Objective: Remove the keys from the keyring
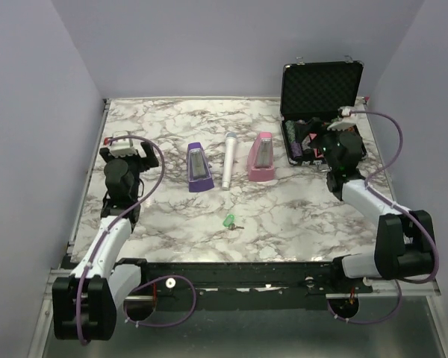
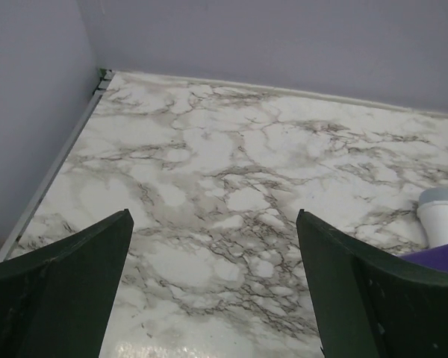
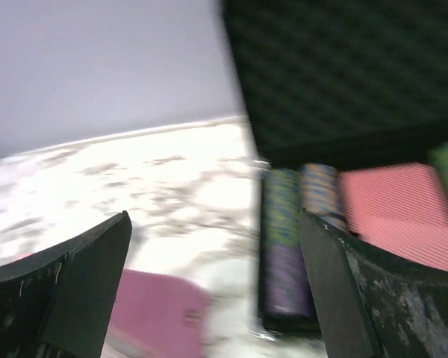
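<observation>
A tiny key with a green head (image 1: 228,220) lies on the marble table near the front middle, with a small grey metal bit (image 1: 238,226) beside it; I cannot tell the keyring apart. My left gripper (image 1: 125,146) hangs open and empty over the table's left side, far from the key. My right gripper (image 1: 340,128) hangs open and empty at the back right, by the open case. The key shows in neither wrist view. The right wrist view is blurred.
A purple metronome (image 1: 198,167), a white microphone (image 1: 229,159) and a pink metronome (image 1: 262,156) stand in a row mid-table. An open black case (image 1: 320,88) with poker chips (image 3: 282,216) and red card decks (image 3: 392,198) sits at the back right. Walls enclose the table.
</observation>
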